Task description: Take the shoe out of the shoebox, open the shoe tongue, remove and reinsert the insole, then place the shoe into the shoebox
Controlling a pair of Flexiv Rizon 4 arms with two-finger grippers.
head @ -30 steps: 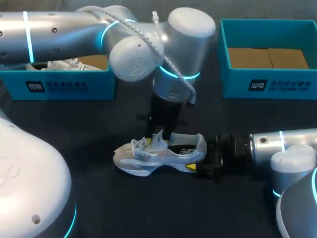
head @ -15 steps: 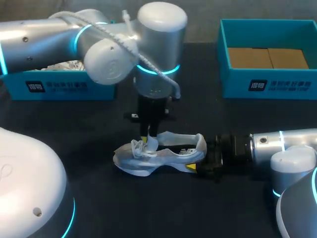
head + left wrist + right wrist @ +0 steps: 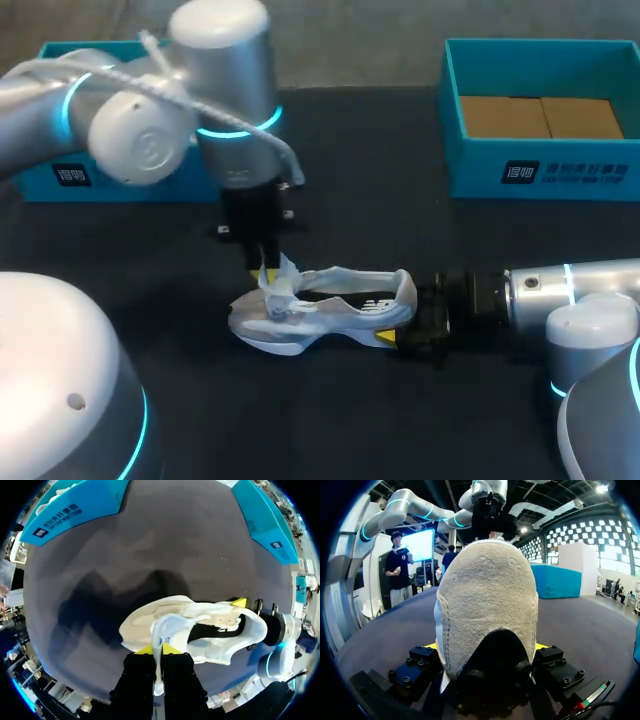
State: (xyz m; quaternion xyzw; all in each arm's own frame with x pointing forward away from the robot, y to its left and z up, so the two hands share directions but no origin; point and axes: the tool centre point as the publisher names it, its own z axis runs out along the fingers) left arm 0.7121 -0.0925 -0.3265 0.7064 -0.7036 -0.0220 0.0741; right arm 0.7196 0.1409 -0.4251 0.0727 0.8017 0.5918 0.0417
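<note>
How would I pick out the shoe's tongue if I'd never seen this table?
On the black table, find the pale grey sneaker at the middle. Its white fabric tongue is the thin flap standing up from the opening near the laces, the only part pinched between the yellow tips of the left gripper.

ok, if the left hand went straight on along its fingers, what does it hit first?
The shoe: the left hand, shut on the tongue, points down at its laced forefoot, so likely that first, then the table beneath.
</note>
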